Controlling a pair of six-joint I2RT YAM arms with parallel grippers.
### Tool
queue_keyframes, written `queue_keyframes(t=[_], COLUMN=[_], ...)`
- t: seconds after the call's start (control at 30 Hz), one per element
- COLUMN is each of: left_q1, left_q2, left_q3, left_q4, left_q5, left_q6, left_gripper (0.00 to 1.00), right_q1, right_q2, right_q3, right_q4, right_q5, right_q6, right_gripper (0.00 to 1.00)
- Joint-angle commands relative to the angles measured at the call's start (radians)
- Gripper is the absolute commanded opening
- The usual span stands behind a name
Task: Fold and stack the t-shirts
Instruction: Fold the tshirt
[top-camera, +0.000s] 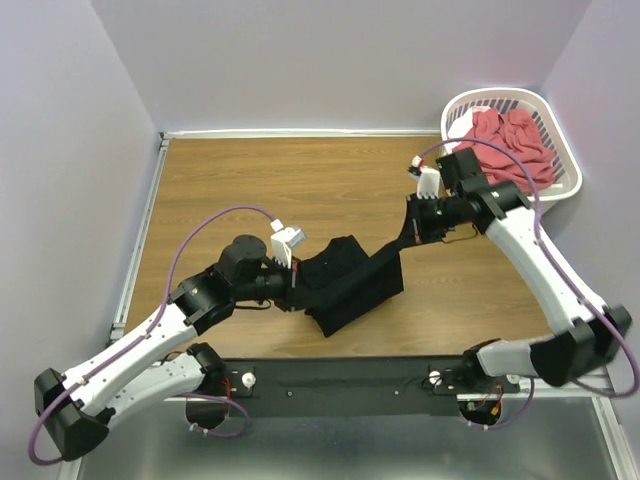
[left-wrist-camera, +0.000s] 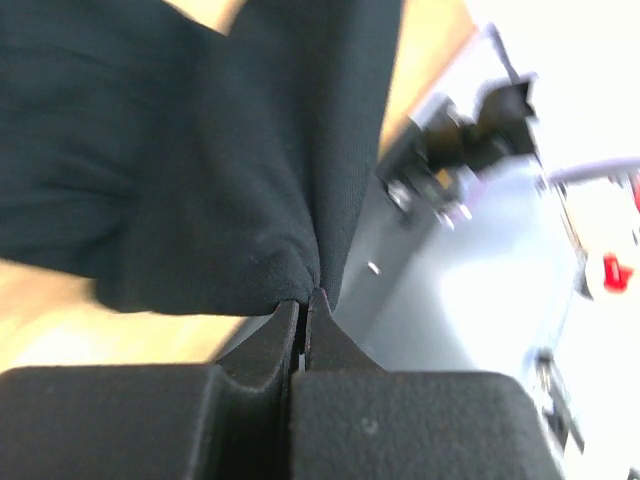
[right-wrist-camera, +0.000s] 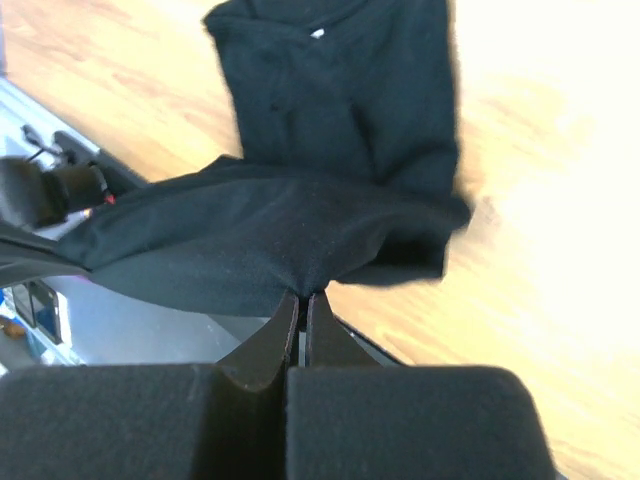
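We see a brown wood-grain tabletop (top-camera: 300, 180) closed in by pale lavender walls (top-camera: 330, 60) at the far side and on both flanks, with a light trim strip (top-camera: 300, 133) where wood meets wall. Along the near edge runs a black mounting bar (top-camera: 340, 385) over a grey metal surface (top-camera: 350, 445).

The black t-shirt (top-camera: 350, 285) lies bunched near the middle of the tabletop, towards the near edge. Our left pincer (left-wrist-camera: 303, 305) is clamped on a fold at the shirt's left side. Our right pincer (right-wrist-camera: 303, 300) is pinched tight on another edge and holds it above the wood, so the cloth stretches up to the right. A small white neck tag (right-wrist-camera: 318, 33) shows on the part lying flat.

The coral-red t-shirt (top-camera: 510, 145) sits crumpled inside a white slotted laundry basket (top-camera: 560, 130) at the far right corner.
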Motion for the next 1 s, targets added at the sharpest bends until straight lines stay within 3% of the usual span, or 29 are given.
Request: queue_keyframes(t=[0.0, 0.17, 0.33, 0.6, 0.67, 0.97], left_q1=[-0.137, -0.234, -0.312, -0.331, -0.279, 0.157], left_q2=[-0.054, -0.082, -0.05, -0.008, -0.011, -0.034], left_q3=[-0.049, -0.104, -0.144, -0.164, -0.165, -0.245], left_q4=[0.018, 0.076, 0.11, 0.165, 0.156, 0.125], left_q5=[0.065, 0.049, 0.008, -0.047, -0.047, 0.029], left_q6=[-0.026, -0.1, -0.146, -0.215, -0.223, -0.146], left_gripper=[0.0, 0.0, 0.0, 0.0, 0.0, 0.0], right_q1=[-0.009, -0.009, -0.01, -0.009, -0.009, -0.009], right_q2=[-0.162, -0.304, -0.331, -0.194, -0.115, 0.261], right_q3=[-0.074, -0.197, -0.252, -0.142, -0.088, 0.183], right_q4=[0.0, -0.006, -0.026, -0.01, -0.003, 0.04], right_q5=[0.029, 0.008, 0.039, 0.07, 0.074, 0.047], right_q6=[0.01, 0.03, 0.03, 0.002, 0.001, -0.044], right_gripper=[0.0, 0.0, 0.01, 0.01, 0.0, 0.0])
